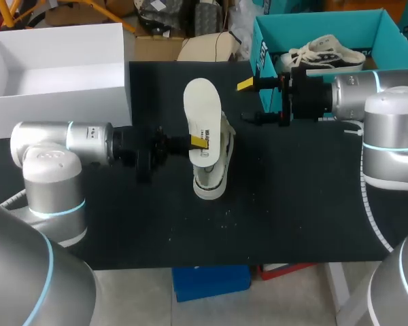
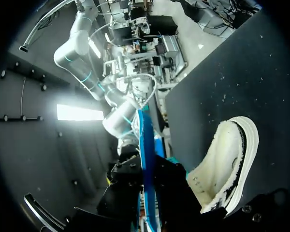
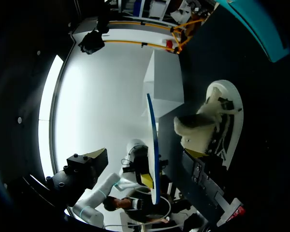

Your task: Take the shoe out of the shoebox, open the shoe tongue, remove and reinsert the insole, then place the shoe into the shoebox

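Insole [image 1: 202,112] stands near the centre of your head view, pinched at its lower end by the left gripper [image 1: 198,142]. Its jaws seem closed on the insole, though only one yellow tip shows. Beneath it the shoe [image 1: 211,180] lies on the black worktop [image 1: 292,204]. Your right gripper [image 1: 247,100] hangs just right of the insole, jaws wide and holding nothing. The teal shoebox [image 1: 326,26] sits at upper right.

An open white box [image 1: 54,102] stands at the far corner of the black bench [image 1: 292,204], just behind and to the side of the left claw [image 1: 198,142] and far ahead of the right claw [image 1: 247,100]. A few white specks [image 1: 226,216] dot the bench near the left claw, toward the front edge.
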`<act>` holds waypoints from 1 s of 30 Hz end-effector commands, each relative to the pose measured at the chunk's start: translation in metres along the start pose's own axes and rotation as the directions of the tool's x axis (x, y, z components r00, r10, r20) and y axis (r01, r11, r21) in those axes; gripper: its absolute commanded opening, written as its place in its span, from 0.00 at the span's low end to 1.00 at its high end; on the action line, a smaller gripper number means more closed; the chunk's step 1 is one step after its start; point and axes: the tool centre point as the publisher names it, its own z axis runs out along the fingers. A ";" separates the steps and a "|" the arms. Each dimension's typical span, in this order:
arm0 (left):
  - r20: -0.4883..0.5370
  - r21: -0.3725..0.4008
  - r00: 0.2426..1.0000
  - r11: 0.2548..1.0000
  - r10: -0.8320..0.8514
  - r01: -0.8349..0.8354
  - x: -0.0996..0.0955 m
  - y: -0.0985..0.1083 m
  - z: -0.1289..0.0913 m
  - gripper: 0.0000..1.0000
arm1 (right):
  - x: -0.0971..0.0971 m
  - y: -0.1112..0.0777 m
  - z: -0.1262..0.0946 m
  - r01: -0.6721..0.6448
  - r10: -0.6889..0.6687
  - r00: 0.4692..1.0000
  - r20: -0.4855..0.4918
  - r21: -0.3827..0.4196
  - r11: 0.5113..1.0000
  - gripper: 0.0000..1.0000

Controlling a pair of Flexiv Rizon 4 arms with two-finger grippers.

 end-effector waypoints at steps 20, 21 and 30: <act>-0.005 0.016 1.000 1.000 -0.008 0.008 0.000 0.008 0.011 0.00 | -0.003 0.000 0.033 0.072 -0.068 0.997 -0.038 0.102 0.992 1.00; -0.005 0.016 1.000 1.000 -0.008 0.008 0.000 0.008 0.011 0.00 | -0.003 -0.001 0.037 0.074 -0.071 0.997 -0.033 0.111 0.991 1.00; -0.005 0.016 1.000 1.000 -0.008 0.008 0.000 0.008 0.011 0.00 | -0.006 -0.012 0.064 0.069 -0.064 0.997 -0.042 0.152 0.986 0.70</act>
